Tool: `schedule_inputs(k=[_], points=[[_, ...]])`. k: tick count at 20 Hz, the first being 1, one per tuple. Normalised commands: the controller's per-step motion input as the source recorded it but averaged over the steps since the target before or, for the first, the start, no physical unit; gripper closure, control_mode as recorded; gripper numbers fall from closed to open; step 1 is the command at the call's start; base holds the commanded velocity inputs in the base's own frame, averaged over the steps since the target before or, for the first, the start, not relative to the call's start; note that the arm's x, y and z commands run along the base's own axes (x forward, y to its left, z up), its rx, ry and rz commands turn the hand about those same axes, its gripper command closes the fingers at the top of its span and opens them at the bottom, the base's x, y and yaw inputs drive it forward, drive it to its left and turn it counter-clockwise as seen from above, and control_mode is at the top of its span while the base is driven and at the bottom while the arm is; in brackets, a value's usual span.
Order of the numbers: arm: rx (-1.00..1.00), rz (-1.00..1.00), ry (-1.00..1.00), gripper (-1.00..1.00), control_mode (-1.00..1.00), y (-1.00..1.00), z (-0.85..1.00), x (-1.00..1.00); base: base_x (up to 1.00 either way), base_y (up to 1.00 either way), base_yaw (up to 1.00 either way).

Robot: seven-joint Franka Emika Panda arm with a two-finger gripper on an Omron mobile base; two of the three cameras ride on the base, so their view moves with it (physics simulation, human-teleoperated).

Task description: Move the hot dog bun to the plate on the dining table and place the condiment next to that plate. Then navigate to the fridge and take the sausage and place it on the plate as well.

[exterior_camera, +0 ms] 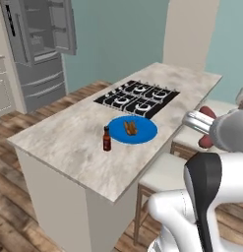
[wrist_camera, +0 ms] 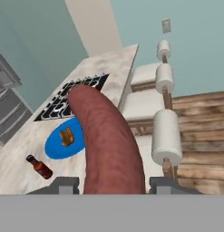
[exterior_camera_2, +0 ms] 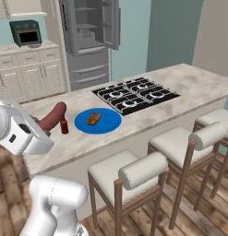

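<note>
My gripper (wrist_camera: 114, 183) is shut on a long reddish-brown sausage (wrist_camera: 109, 140), which sticks out forward between the fingers. It hangs off the stool side of the counter, short of the blue plate (wrist_camera: 54, 147). A small brown hot dog bun (wrist_camera: 66, 136) lies on that plate, and the dark condiment bottle (wrist_camera: 39, 167) stands upright just beside it. From the left base, the plate (exterior_camera: 145, 132), bun (exterior_camera: 130, 128) and bottle (exterior_camera: 107, 139) sit mid-counter, with the sausage (exterior_camera: 207, 112) at the right. From the right base, the sausage (exterior_camera_2: 53, 116) is at the left, near the bottle (exterior_camera_2: 64, 125) and plate (exterior_camera_2: 108, 122).
A black cooktop (exterior_camera: 137, 97) lies just beyond the plate on the marble island. Cushioned stools (exterior_camera_2: 134, 170) line the near side of the counter. The steel fridge (exterior_camera: 39, 44) stands at the back left with its doors open. A toaster oven (exterior_camera_2: 26, 32) sits on the far cabinets.
</note>
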Motion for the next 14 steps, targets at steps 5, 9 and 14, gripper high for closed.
schedule_inputs(k=[5, 9, 14], points=[[0.00, 0.00, 0.00, 1.00, 1.00, 0.00, 0.00, 0.00, 0.70, -0.04, 0.23], [0.02, 0.04, 0.13, 1.00, -1.00, 0.00, 0.00, 0.50, 0.46, 0.00, 0.02], [0.03, 0.12, 0.33, 1.00, -1.00, 0.00, -0.11, 1.00, 0.00, 0.00, 0.00]])
